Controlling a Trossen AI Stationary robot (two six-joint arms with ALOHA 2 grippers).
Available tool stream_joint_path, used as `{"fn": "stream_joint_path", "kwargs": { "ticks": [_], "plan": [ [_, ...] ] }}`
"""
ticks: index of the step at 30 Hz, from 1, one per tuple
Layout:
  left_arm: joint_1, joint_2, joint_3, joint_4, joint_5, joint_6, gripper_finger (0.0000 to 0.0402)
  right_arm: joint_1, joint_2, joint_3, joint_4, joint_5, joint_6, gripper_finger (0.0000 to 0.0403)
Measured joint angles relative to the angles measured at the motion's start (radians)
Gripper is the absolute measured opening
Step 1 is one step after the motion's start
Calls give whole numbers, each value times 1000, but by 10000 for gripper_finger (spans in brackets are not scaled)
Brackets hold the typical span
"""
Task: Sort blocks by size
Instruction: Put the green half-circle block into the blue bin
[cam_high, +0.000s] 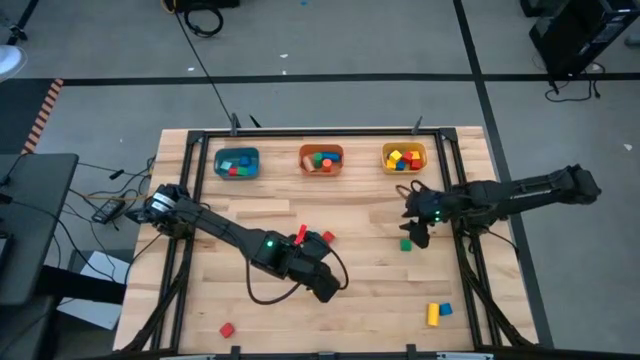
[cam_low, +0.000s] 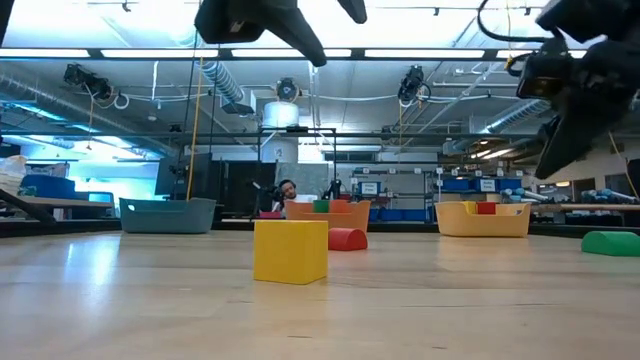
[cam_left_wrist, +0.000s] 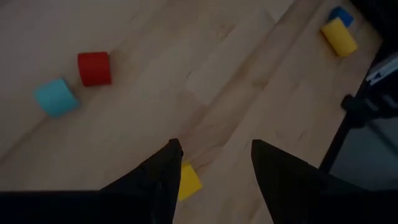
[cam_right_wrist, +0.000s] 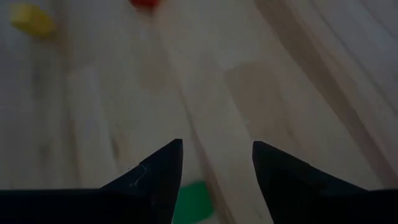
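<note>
My left gripper (cam_high: 328, 290) (cam_left_wrist: 214, 146) is open and hangs above the table's near middle, over a yellow cube (cam_left_wrist: 188, 181) (cam_low: 290, 250) that one finger partly hides. My right gripper (cam_high: 413, 232) (cam_right_wrist: 217, 144) is open just above a green block (cam_high: 406, 243) (cam_right_wrist: 191, 203) at the right middle. Loose on the table lie a red block at the middle, a red block (cam_high: 227, 329) at the near left, and a yellow (cam_high: 433, 314) and a blue block (cam_high: 446, 309) at the near right. A light blue block (cam_left_wrist: 56, 98) shows in the left wrist view.
Three bins stand along the far edge, each with blocks inside: teal (cam_high: 237, 162), orange (cam_high: 321, 159) and yellow (cam_high: 404, 158). A dark frame (cam_high: 190, 200) runs round the table. A cable (cam_high: 270, 298) loops beside the left arm.
</note>
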Motion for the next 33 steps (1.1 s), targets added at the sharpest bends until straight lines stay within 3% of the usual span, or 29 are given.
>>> {"fn": "stream_joint_path", "kwargs": {
  "ticks": [3, 8, 14, 26, 33],
  "plan": [
    [-5, 0, 0, -5, -3, 61, 202, 20, 117, 73, -99, 44, 126, 209],
    [-39, -15, -2, -99, -30, 109, 202, 21, 309, 158, -262, 31, 414, 209],
    [-110, -108, -87, -142, -121, 120, 202, 25, 474, 170, -245, -49, 614, 209],
    [-239, -394, -580, 306, -118, 18, 202, 100, 571, 170, -107, -106, 895, 209],
    [-308, -487, -755, 482, -99, -38, 202, 134, 633, 170, -102, -106, 990, 209]
  ]
}}
